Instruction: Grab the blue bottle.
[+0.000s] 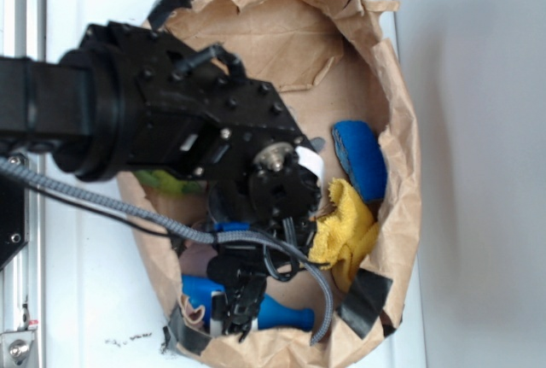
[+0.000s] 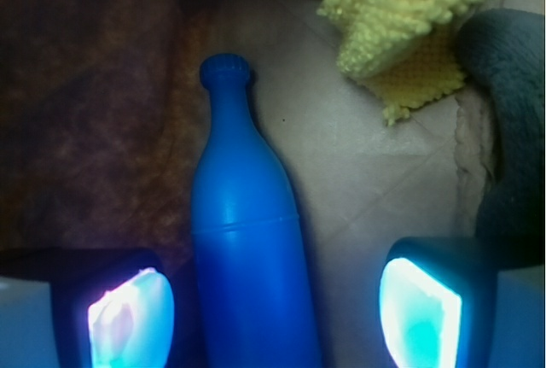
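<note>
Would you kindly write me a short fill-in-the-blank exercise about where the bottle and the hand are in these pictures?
1. In the wrist view, the blue bottle lies between the two fingers of the hand, which stands ____.
2. The bottle's narrow neck points ____ from the hand.
3. Everything sits inside a crumpled brown ____ bag.
4. The fuzzy cloth beyond the bottle's cap is coloured ____.

Missing words: open; away; paper; yellow
</note>
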Tool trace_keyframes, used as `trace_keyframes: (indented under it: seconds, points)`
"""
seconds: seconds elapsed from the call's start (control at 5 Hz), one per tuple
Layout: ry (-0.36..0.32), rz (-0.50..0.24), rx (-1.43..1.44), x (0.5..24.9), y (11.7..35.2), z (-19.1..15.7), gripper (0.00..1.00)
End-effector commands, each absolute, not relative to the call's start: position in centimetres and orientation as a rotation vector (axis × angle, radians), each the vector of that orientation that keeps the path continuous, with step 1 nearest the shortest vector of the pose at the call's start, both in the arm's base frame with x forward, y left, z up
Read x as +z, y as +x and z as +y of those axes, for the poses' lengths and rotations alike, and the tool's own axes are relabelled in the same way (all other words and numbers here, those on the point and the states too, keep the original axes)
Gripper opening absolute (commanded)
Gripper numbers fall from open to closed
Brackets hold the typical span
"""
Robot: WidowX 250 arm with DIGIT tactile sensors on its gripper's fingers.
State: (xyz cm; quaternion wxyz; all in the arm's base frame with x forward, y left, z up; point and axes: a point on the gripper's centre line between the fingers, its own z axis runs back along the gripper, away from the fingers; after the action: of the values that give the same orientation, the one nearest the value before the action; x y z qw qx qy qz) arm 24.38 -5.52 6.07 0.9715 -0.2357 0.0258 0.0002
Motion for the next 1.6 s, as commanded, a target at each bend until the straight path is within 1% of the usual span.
trace_keyframes:
  seconds: [0.0, 0.2, 0.4, 0.6, 0.8, 1.0, 1.4]
  points:
    - [-0.423, 0.062, -0.084, 4.6, 23.6, -7.8, 1.00]
    - [-0.410, 0.058, -0.092, 3.3, 23.6, -8.6, 1.00]
    - [-0.378, 0.050, -0.104, 2.4, 23.8, -9.0, 1.00]
    - [-0.352, 0.045, -0.117, 2.0, 23.8, -9.0, 1.00]
    - [-0.354, 0.064, -0.110, 2.1, 23.9, -8.9, 1.00]
    - [-0.355, 0.053, -0.085, 2.1, 24.0, -8.5, 0.00]
    - [-0.358, 0.037, -0.087, 2.8, 24.2, -8.2, 0.00]
